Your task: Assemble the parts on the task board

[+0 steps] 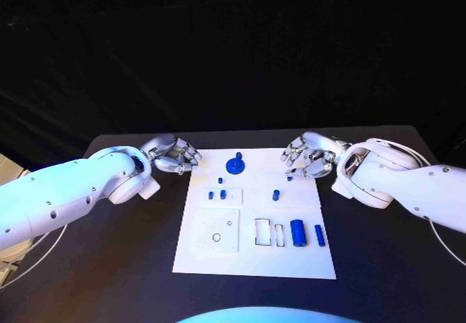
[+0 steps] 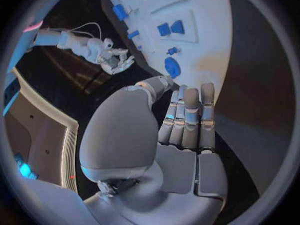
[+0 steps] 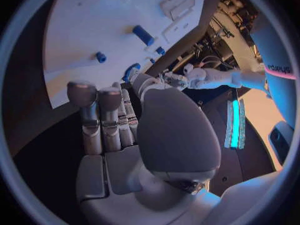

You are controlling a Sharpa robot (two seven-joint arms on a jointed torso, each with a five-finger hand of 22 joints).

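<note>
both hands parked at the board's (image 1: 254,262) far corners, nothing grasped: left hand (image 1: 173,155) just off the far left corner, fingers loosely curled and apart; right hand (image 1: 309,156) over the far right corner, fingers hanging loose, also holding nothing. round blue part (image 1: 234,164) sits on the board between them at the far edge, looks a bit nearer the left hand. small pegs (image 1: 276,195) lie mid-board, most nearer the left hand. cylinder (image 1: 297,233) and thin bar (image 1: 318,234) lie near the right edge, long axes running toward the robot, so right arm's reach. black worktop (image 1: 388,249) around the board, dark backdrop behind. no part looks seated yet, my guess.
</note>
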